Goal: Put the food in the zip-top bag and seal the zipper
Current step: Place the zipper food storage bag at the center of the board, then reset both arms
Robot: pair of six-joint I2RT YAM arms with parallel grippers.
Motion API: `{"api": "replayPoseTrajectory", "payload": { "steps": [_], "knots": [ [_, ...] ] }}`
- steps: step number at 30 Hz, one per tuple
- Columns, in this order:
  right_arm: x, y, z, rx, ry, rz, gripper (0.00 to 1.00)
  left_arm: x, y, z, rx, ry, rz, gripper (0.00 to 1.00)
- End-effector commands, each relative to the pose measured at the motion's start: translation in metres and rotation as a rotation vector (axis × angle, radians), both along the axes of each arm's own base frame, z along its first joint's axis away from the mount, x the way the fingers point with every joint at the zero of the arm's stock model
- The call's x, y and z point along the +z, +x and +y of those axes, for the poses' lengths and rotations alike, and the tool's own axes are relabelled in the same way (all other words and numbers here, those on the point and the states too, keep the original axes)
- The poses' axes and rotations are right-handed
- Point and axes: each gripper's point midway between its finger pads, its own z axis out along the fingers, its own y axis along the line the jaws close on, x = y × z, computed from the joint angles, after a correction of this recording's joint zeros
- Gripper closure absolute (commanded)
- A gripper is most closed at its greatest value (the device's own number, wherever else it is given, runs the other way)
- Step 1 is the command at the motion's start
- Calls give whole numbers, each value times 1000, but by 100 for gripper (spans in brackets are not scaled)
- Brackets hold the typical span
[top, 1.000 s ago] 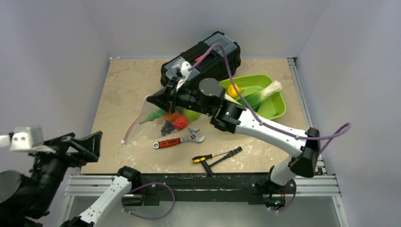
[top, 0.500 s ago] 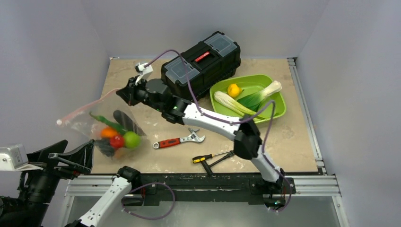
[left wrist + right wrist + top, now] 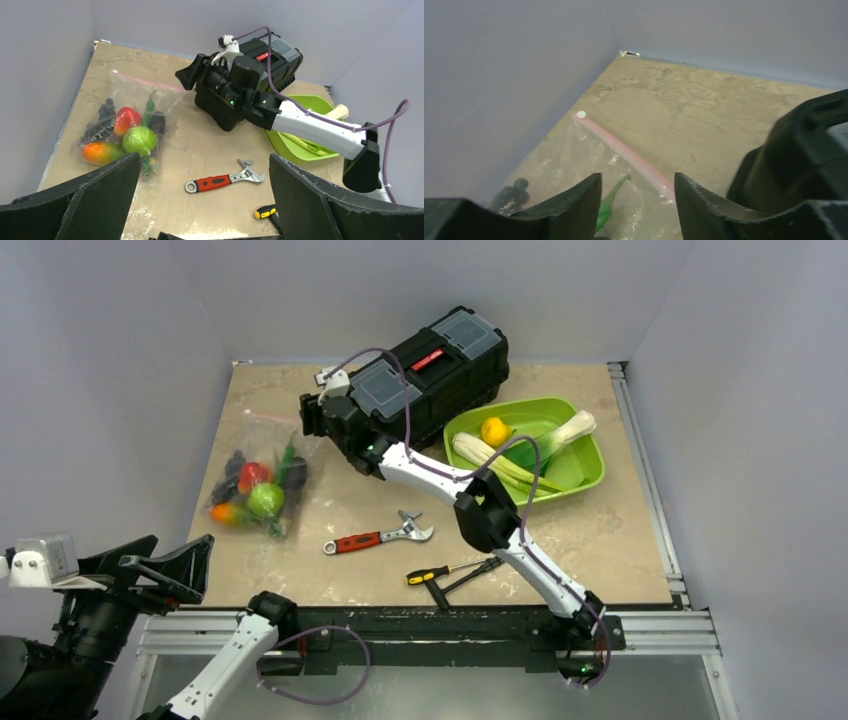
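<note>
The zip-top bag (image 3: 255, 485) lies flat on the left of the table with the food inside it: a green apple (image 3: 266, 500), a red fruit (image 3: 252, 475), an orange one (image 3: 225, 512), black grapes (image 3: 102, 122) and a slim green pod (image 3: 610, 200). Its pink zipper (image 3: 624, 150) runs as one straight strip along the far edge. My right gripper (image 3: 636, 182) hovers open just above the zipper's right end, next to the toolbox, holding nothing. My left gripper (image 3: 204, 160) stands wide open and empty off the table's front-left corner (image 3: 165, 565).
A black toolbox (image 3: 430, 370) stands at the back centre. Right of it a lime-green tray (image 3: 580, 465) holds leeks and a yellow fruit. A red-handled wrench (image 3: 378, 537) and screwdrivers (image 3: 458, 571) lie near the front edge. Walls close in the left and back.
The right arm carried the bag from the table's middle out to the left, set it down by the left wall and opened its jaws off it. The left gripper stayed open.
</note>
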Motion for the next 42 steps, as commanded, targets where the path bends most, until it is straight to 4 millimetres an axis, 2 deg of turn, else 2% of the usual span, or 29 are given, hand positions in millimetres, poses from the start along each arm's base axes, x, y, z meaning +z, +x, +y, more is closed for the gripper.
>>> {"api": "replayPoseTrajectory", "payload": {
  "steps": [1, 4, 5, 6, 13, 17, 20, 24, 26, 29, 33, 38, 42],
  "knots": [
    [166, -54, -19, 88, -15, -249, 40, -2, 13, -9, -18, -13, 13, 0],
    [186, -84, -46, 122, -93, -241, 30, -5, 19, -12, -16, -22, 19, 0],
    [192, -94, -60, 122, -109, -233, 26, -7, 21, -13, -16, -25, 20, 0],
    [209, -105, -81, 117, -108, -235, 24, -7, 22, -13, -16, -29, 18, 0],
    [205, -165, -213, 49, -180, -201, 2, -11, 25, -13, -6, -51, 10, 0],
    [209, -197, -292, -29, -164, -202, 1, -14, 27, -14, -3, -58, 3, 0],
    [213, -221, -343, -74, -110, -200, 1, -16, 30, -14, 5, -62, 0, 0],
    [215, -249, -400, -119, -11, -207, 1, -20, 33, -15, 6, -77, -1, 0],
    [218, -254, -423, -169, 19, -218, 1, -21, 34, -17, -1, -85, 0, 0],
    [227, -264, -446, -192, 68, -213, 1, -25, 35, -18, 0, -92, 7, 1],
    [234, -269, -464, -236, 102, -183, 1, -31, 38, -17, 12, -102, 16, 1],
    [242, -269, -474, -279, 149, -175, 1, -34, 39, -18, 13, -106, 22, 1],
    [244, -269, -472, -267, 126, -186, 1, -34, 39, -18, 14, -105, 24, 2]
  ]
}}
